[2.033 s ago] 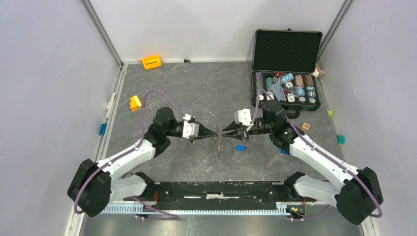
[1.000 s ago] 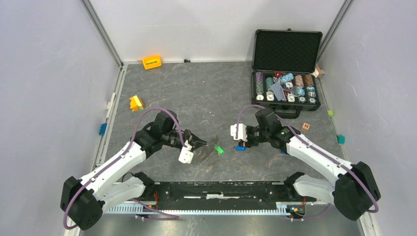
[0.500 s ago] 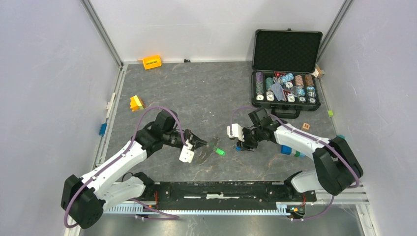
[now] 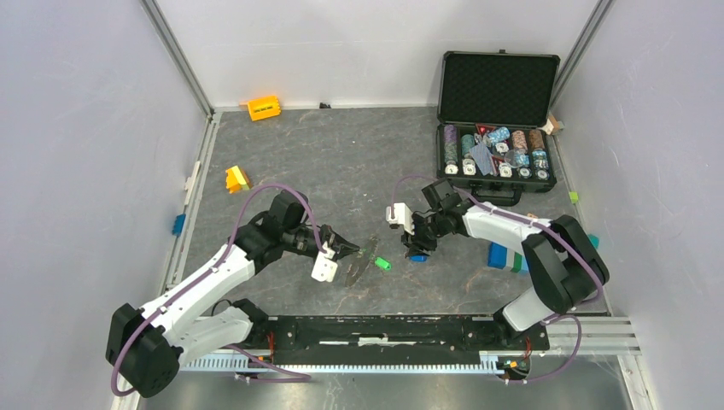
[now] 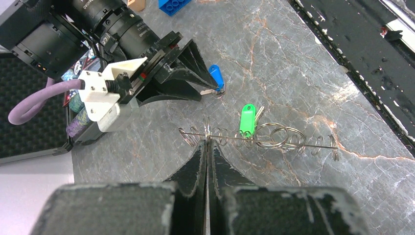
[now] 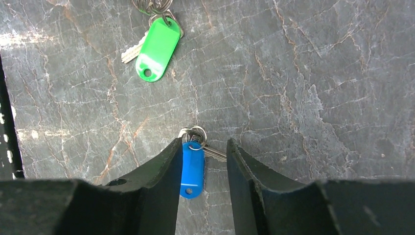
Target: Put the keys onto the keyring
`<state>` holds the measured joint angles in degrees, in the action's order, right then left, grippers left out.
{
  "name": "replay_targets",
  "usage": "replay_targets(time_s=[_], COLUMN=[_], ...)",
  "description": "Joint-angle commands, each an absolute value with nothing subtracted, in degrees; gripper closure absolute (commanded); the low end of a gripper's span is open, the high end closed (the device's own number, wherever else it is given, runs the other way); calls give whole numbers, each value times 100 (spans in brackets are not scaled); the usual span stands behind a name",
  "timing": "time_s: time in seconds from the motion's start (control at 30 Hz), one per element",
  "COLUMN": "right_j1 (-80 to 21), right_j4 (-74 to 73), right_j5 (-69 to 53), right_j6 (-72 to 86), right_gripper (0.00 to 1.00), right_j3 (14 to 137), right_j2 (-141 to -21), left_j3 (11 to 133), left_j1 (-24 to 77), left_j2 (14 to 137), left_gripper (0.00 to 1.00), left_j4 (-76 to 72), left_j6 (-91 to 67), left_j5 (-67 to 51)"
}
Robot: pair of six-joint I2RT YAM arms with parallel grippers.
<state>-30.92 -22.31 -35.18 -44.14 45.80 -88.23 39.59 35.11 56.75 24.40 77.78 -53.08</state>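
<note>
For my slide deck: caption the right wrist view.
Right claw, open, straddles the blue key on the marbled table; the green key hangs beyond.

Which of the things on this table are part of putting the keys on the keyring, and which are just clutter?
Job: keyring, gripped by the shut left pincer; green key already on it; blue key inside the open right pincer.
Lying about: poker chip case; orange block; yellow block; blue and green blocks.
</note>
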Motion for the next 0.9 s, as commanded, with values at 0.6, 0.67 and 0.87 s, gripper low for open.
replay_targets(time_s=[0.6, 0.67, 0.87], right_j1=[-3058, -3090, -3191], right_j4=[-2226, -2194, -1977], right_j5=[-3652, -3562, -3415], right_j6=[-4105, -4083, -3929], right_gripper=[60, 61, 64], right_j3=[4579, 4528, 4351], right_j2=[-9078, -9053, -8982], left_j3=[4219, 4223, 4231], left_j1=[3532, 3524, 3527], left_j2=[5655, 5643, 5634], left_gripper=[98, 98, 98], left_j4=[2382, 2382, 2384], left_j6=[7520, 7520, 7505], left_j5=[-5660, -5660, -5666])
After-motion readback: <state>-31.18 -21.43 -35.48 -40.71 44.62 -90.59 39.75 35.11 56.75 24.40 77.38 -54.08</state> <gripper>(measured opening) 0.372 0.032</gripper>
